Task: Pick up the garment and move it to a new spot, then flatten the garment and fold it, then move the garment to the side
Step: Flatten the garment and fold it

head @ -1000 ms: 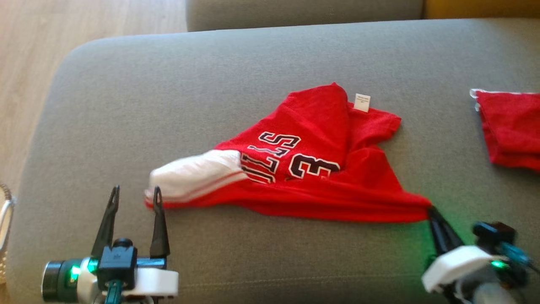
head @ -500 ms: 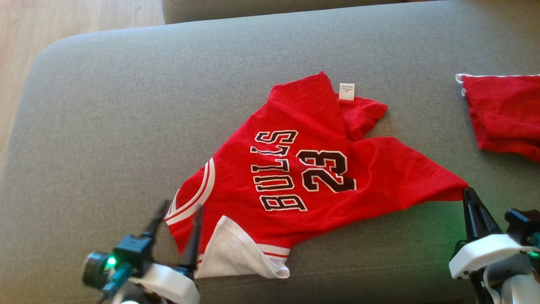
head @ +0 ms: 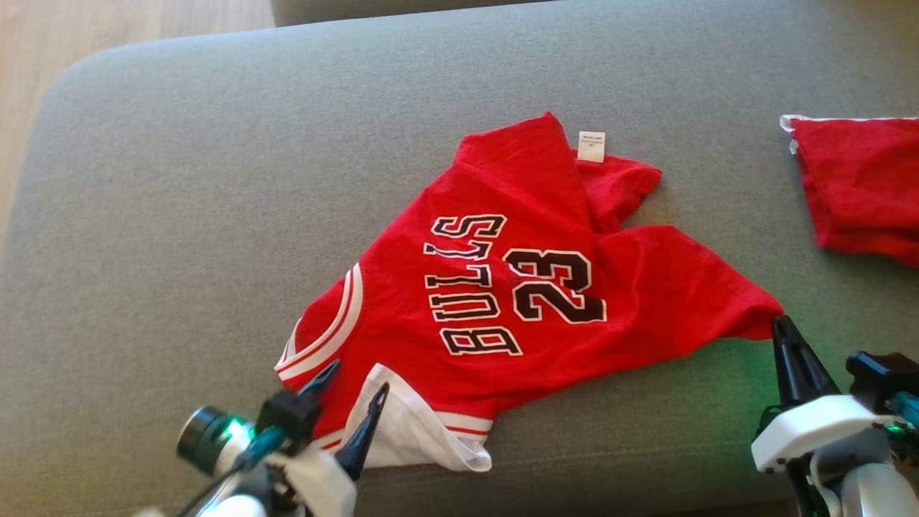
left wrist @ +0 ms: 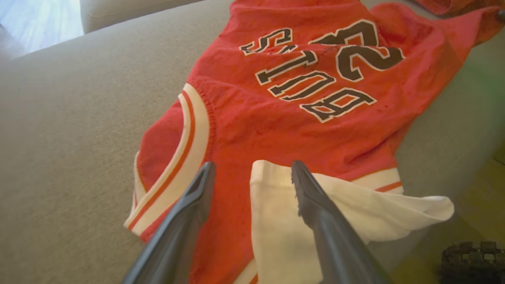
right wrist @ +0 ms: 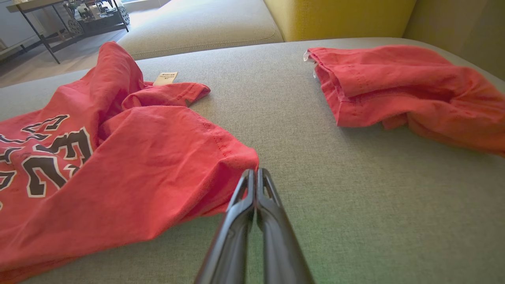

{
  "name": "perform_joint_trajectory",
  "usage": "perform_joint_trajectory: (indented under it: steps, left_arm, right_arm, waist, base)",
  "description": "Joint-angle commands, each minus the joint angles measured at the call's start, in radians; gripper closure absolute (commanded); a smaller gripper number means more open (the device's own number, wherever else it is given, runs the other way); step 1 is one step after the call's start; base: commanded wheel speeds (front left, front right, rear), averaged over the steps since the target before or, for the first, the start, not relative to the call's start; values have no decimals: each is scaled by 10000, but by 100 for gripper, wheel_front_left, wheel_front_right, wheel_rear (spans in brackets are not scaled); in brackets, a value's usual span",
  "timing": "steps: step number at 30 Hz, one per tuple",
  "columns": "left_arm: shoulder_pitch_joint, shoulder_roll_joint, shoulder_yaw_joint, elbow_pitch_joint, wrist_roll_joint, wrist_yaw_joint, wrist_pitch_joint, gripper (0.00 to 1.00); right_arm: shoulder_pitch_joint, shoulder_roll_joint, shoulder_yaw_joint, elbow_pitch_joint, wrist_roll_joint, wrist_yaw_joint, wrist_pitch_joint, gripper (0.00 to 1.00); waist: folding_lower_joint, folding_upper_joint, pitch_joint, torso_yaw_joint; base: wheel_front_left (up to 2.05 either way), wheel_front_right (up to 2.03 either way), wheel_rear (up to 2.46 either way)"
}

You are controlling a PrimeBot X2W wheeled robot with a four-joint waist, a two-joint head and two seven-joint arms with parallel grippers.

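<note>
Left arm: I see it entering at the bottom left of the head view, wrist rolled, its two dark fingers slanting up and to the right toward the cloth.
Left claw [head: 359, 376]: open. In the left wrist view [left wrist: 252, 165] one finger lies over the red beside the striped trim, the other over the white panel. I cannot tell whether either tip presses the fabric.
Right arm: low at the bottom right of the head view, white wrist housing lit green, fingers pointing up and slightly left.
Right claw [head: 779, 319]: closed, fingers pressed together on the very corner of the garment; in the right wrist view [right wrist: 256, 170] the hem meets the tips.
Garment [head: 502, 287]: a red jersey lettered BULLS 23, lying mid-seat on the grey sofa [head: 179, 215], spread but creased, its right corner drawn to a point at the right claw.
White panel [head: 409, 431]: turned out at the near edge of the jersey, just beside the left claw.
Label tag [head: 591, 146]: small and white, at the jersey's far edge, next to a bunched fold.
Other red cloth [head: 861, 187]: folded on the same seat, far right, well apart from the jersey.
Floor [head: 108, 21]: pale wood beyond the sofa's far left corner.
</note>
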Motion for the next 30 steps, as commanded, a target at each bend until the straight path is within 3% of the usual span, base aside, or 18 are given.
perform_joint_trajectory:
  steps: [1,7,9,11,16,17,18,19,26,30]
  left_arm:
    - [-692,-34,235,58,91,-20,111,0]
    - [-1506,-371,-114,1313,348,-74,311,2]
    - [-1635,-445,-176,1630,339,-99,369,19]
    - [-1696,-495,-204,1845,285,-129,375,43]
    - [-1596,-486,-178,2025,207,8,300,51]
    - [-1545,-500,-175,2018,160,14,277,57]
    - [-1502,-515,-190,2013,124,4,249,72]
    - [-1464,-523,-224,2026,89,-35,231,100]
    - [-1557,-424,-324,1944,198,20,-150,100]
    - [-1805,-217,158,1013,29,212,-825,100]
  right_arm:
    - [-310,-79,303,-249,44,-4,-33,100]
    - [-478,-79,507,-187,124,-4,-41,100]
    - [-507,-79,509,-184,147,-4,-52,100]
    - [-522,-78,477,-196,145,-4,-57,100]
    - [-506,-78,394,-226,121,-4,-54,96]
    - [-492,-78,377,-233,122,-4,-51,96]
    - [-475,-78,357,-239,127,-4,-52,96]
    - [-461,-78,351,-238,136,-4,-56,96]
    - [-510,-78,524,-279,170,-4,-84,100]
    - [-748,-78,586,-527,413,-4,7,100]
  waist:
    - [0,0,33,-57]
    - [0,0,127,-286]
    - [0,0,139,-333]
    - [0,0,141,-371]
    - [0,0,107,-398]
    - [0,0,92,-388]
    - [0,0,69,-372]
    - [0,0,48,-359]
    - [0,0,-214,-275]
    - [0,0,-448,-202]
  base:
    - [0,0,0]
    - [0,0,0]
    - [0,0,0]
    - [0,0,0]
    - [0,0,0]
    - [0,0,0]
    - [0,0,0]
    - [0,0,0]
    - [0,0,0]
    - [0,0,0]
